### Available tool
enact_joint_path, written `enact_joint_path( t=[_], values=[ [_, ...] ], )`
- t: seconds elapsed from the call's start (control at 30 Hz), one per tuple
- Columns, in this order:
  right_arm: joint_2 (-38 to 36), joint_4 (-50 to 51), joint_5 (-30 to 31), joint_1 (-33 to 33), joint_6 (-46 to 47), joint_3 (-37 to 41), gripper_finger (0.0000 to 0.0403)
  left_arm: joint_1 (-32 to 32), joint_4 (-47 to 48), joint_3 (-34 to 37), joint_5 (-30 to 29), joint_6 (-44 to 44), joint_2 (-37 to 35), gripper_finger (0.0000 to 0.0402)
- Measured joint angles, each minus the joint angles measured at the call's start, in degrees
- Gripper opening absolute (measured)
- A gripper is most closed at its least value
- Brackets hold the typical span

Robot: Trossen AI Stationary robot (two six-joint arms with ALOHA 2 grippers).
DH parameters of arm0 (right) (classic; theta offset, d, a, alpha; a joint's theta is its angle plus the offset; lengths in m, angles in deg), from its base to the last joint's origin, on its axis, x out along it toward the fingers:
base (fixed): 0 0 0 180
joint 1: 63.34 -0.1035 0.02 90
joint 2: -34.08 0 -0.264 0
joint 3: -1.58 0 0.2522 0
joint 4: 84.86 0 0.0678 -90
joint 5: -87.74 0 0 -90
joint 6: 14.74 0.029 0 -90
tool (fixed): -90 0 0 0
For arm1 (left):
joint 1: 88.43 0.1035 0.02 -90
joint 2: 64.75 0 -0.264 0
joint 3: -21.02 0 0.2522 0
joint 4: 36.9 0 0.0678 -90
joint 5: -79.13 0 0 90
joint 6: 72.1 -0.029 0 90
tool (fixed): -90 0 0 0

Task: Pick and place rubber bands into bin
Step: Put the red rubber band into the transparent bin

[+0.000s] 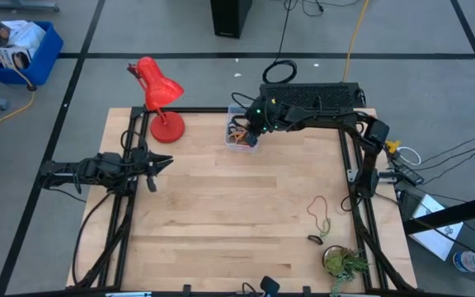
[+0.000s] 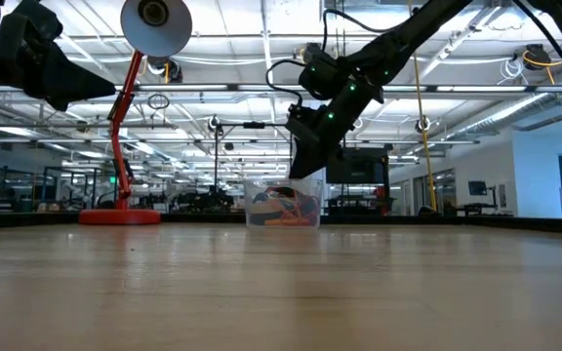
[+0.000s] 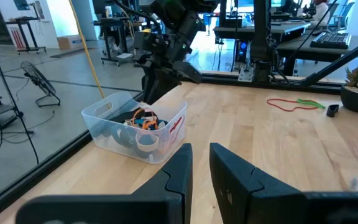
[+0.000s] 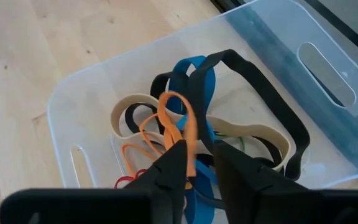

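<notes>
Right gripper [image 4: 194, 158] above small clear rounded-corner plastic bin [image 4: 272, 37], jaws slightly parted, thin orange rubber band [image 4: 180, 121] between fingertips. Left gripper [image 1: 157, 164] idle at table's left, narrowly parted, empty. No legible writing.

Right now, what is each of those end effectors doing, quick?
Left end effector: slightly open, empty, idle at the table's left side.
Right end effector: above the clear bin, orange rubber band between its parting fingers.
</notes>
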Motion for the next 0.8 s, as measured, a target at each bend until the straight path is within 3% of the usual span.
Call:
enact_joint_path(
  t=[0.2,0.3,0.43,0.63,0.8],
  values=[
    [-3.0,2.3,-1.3,-0.3,-4.0,0.1,0.0103,0.0,0.0,0.0,0.0,0.1,0.0,0.0063],
    [-8.2,8.4,-5.7,-1.7,-13.5,0.0,0.0109,0.0,0.0,0.0,0.0,0.7,0.0,0.0063],
    [-16.5,19.5,-6.0,-5.4,-18.6,0.0,0.0111,0.0,0.0,0.0,0.0,0.9,0.0,0.0063],
    [-28.4,32.2,-6.0,-11.9,-15.2,0.0,0.011,0.0,0.0,0.0,0.0,0.0,0.0,0.0063],
    [-35.8,34.3,-6.0,-16.3,-4.7,0.0,0.0114,0.0,0.0,0.0,-0.4,-0.4,0.0,0.0063]
  ],
)
